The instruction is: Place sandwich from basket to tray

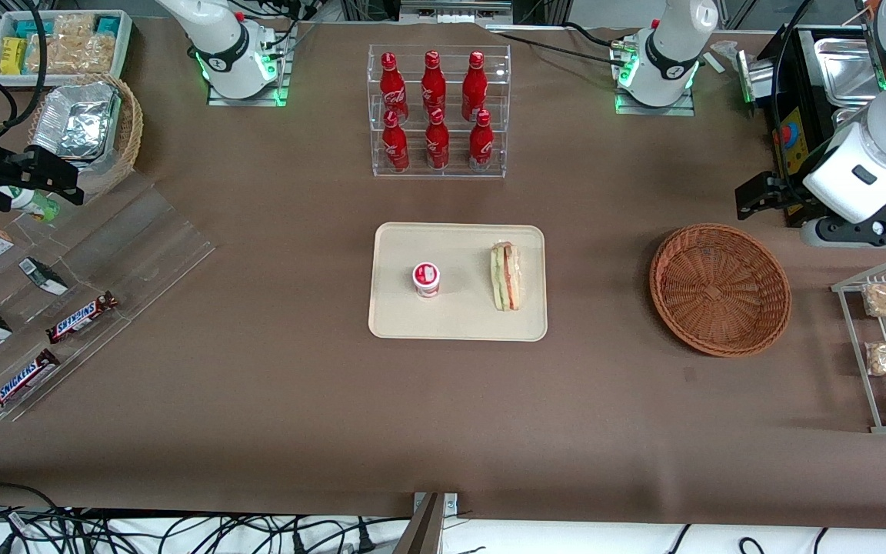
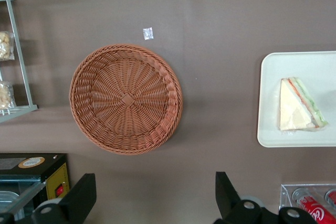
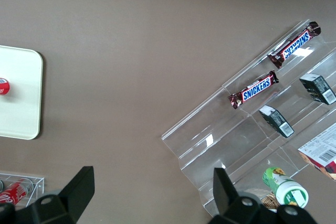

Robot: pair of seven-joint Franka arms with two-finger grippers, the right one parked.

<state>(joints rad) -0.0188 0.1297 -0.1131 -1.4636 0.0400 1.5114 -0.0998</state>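
So your sandwich (image 1: 505,276) is lying on the cream tray (image 1: 458,323) beside a small red-lidded cup (image 1: 426,278), wicker basket (image 1: 720,289) holds nothing, your left gripper (image 2: 155,195) hangs above the table near the basket, fingers spread apart, gripping nothing

arm (image 1: 870,165): white glossy shell, grey joint band
gripper (image 2: 155,200): black fingers, wide apart
base (image 1: 654,77): green-lit ring

Brown cloth-covered table (image 1: 443,415); black cables (image 1: 104,531) along near edge.
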